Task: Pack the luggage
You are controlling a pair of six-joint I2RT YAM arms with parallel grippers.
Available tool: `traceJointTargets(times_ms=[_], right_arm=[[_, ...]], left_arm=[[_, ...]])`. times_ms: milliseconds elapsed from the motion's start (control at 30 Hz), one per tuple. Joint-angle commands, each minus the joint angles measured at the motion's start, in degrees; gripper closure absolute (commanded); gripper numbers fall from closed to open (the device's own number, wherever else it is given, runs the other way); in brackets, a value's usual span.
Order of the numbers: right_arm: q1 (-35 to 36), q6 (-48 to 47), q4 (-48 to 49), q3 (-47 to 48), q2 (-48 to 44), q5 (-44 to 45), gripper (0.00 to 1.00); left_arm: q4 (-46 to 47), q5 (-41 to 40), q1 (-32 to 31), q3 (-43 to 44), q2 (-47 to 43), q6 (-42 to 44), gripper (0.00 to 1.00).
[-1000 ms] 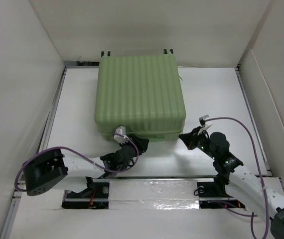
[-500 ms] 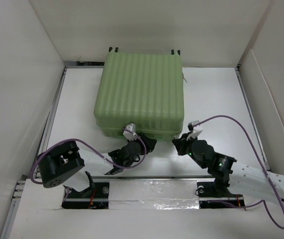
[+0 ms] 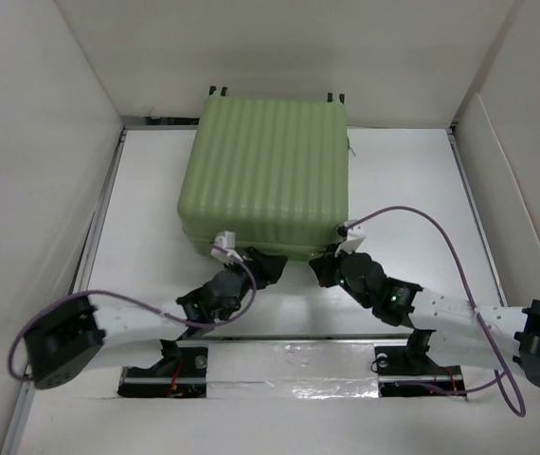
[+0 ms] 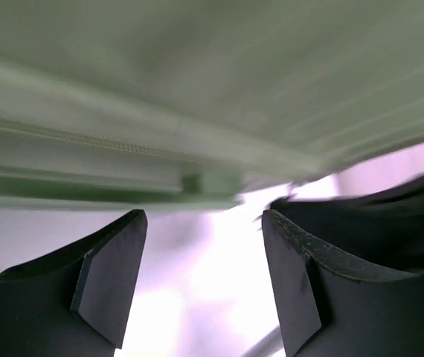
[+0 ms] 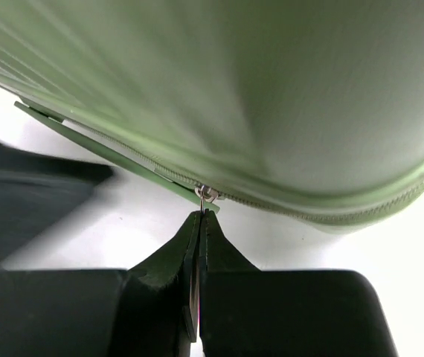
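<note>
The luggage [image 3: 265, 175], a light-green ribbed hard-shell suitcase, lies closed and flat at the back middle of the table. My right gripper [image 3: 322, 268] is at its near edge, shut on the metal zipper pull [image 5: 207, 195] of the side zip; the pull sits pinched between my fingertips [image 5: 210, 230]. My left gripper [image 3: 268, 266] is just left of it at the same near edge, open and empty, its fingers [image 4: 111, 275] right below the luggage's zip seam [image 4: 108, 145]. The luggage fills the upper part of the right wrist view [image 5: 271, 89].
White walls enclose the table [image 3: 403, 190] on the left, back and right. A metal rail [image 3: 289, 365] with both arm bases runs along the near edge. The two grippers sit close together, with cables looping over each arm.
The right gripper has moved left along the luggage's near edge towards the left gripper. The left arm has risen slightly. The luggage has shifted slightly back and right.
</note>
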Motion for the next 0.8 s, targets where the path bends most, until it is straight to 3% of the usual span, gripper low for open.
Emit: traceJointTargets(times_ms=[0,33,133,267,433,533,667,767], right_arm=[[-1.85,-1.46,0.4,2.93,-0.4,-4.97,1.0],[-2.98,-1.55,1.19,2.32,-0.49,-6.11,1.0],[-4.4,-1.73,1.9,1.53,-0.84,-7.44,1.0],[-5.11,-2.69,0.76,1.26,-2.51,-8.14,1.0],[-6.25,-4.1,1.63,0.12,-3.13,-10.51,1.0],[-6.25,-4.45,1.72,-0.23,-2.87,-11.83,1.0],[-6.25,-5.24,2.51,-1.02,-3.48,-13.15,1.0],[-6.25,-5.68,1.63,-1.55,-4.88,-13.77,1.0]], left_arm=[[-7.1,-10.56,-0.68,-2.06,-15.36,0.73,0.4],[-15.5,-14.61,-0.69,-2.24,-23.23,0.11,0.43],[-24.94,-19.64,1.15,-0.32,-35.12,3.17,0.5],[-32.95,-24.57,6.42,6.97,-41.13,6.78,0.58],[-35.11,-36.88,14.59,13.57,-44.57,7.56,0.59],[-36.57,-36.27,21.01,18.82,-41.87,7.15,0.56],[-39.66,-30.4,30.14,26.75,-29.86,9.06,0.51],[-42.82,-14.78,46.11,32.91,-20.78,6.36,0.52]])
